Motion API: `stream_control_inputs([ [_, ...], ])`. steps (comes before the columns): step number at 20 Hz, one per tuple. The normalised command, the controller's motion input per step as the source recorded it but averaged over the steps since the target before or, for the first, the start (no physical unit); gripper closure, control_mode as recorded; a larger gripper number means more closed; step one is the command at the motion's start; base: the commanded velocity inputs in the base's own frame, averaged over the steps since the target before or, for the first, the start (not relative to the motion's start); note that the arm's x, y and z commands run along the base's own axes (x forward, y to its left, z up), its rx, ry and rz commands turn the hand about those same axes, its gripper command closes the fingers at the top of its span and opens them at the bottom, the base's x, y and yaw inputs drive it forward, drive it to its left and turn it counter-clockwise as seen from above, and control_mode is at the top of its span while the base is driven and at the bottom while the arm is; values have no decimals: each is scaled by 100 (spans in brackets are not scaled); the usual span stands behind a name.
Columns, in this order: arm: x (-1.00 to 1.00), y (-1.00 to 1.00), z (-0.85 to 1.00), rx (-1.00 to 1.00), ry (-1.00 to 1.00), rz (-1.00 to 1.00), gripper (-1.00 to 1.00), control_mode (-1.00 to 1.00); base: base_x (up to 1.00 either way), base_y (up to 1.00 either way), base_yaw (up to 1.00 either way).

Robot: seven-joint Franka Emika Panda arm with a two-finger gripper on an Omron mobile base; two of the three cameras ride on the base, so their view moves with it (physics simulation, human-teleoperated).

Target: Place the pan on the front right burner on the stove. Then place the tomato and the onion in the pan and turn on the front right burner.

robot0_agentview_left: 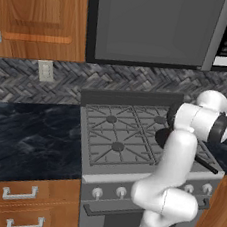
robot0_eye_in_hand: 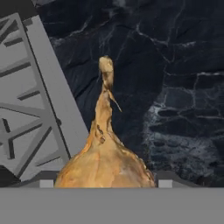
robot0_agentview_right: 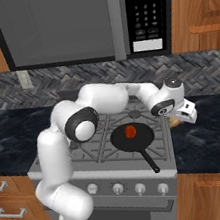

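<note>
Onion [robot0_eye_in_hand: 105,162] between gripper [robot0_eye_in_hand: 104,181] fingertips, grip uncertain; stove [robot0_eye_in_hand: 30,109] edge beside, tomato [robot0_agentview_right: 130,131] in pan [robot0_agentview_right: 132,136].

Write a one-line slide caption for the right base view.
Tomato sits in the pan on the stove.

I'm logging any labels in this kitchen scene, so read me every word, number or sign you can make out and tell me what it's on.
No text can be read.
Microwave keypad: rows of pale marks on the black panel, too small and blurred to read.
White patch under the keypad: blank, or too blurred to tell.
Stove knobs: no readable markings.
</note>
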Motion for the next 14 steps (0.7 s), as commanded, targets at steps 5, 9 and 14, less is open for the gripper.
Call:
stream_control_inputs([
  [5,-53,51,45,-6,-9,0,100,-100,0,0,0],
  [9,-48,49,49,-3,-1,0,100,-100,0,0,0],
  [14,-29,45,61,0,0,0,100,-100,0,0,0],
])
